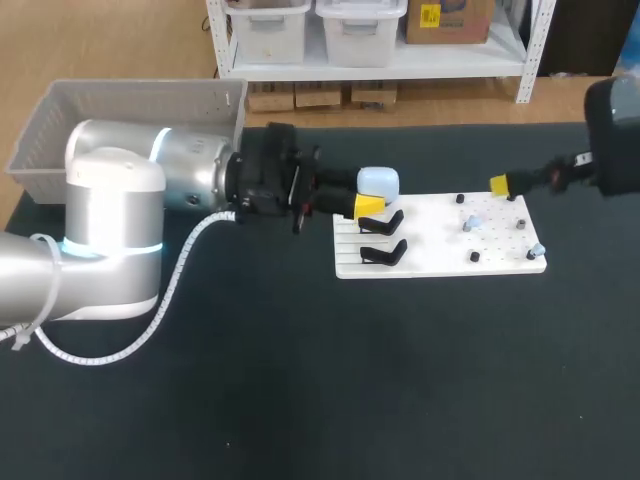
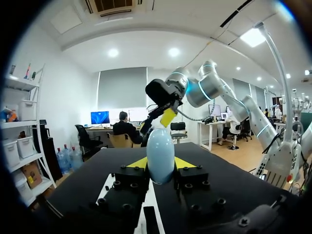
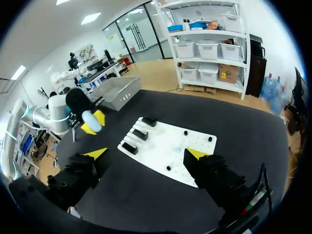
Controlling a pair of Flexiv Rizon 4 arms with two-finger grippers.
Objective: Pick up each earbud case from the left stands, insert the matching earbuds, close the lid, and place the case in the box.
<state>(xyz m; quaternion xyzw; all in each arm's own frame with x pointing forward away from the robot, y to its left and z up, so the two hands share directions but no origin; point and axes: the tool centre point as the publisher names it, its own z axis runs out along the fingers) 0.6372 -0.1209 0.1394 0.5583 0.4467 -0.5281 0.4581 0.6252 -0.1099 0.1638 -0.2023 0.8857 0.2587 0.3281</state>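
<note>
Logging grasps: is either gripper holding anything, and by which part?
The left gripper clamps the pale blue earbud case by its opposite sides; the right gripper holds nothing.

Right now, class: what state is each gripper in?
Left gripper: shut on the case.
Right gripper: open, empty.

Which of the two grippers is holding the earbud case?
The left gripper, shut on the pale blue earbud case; the right gripper is open and empty.
</note>
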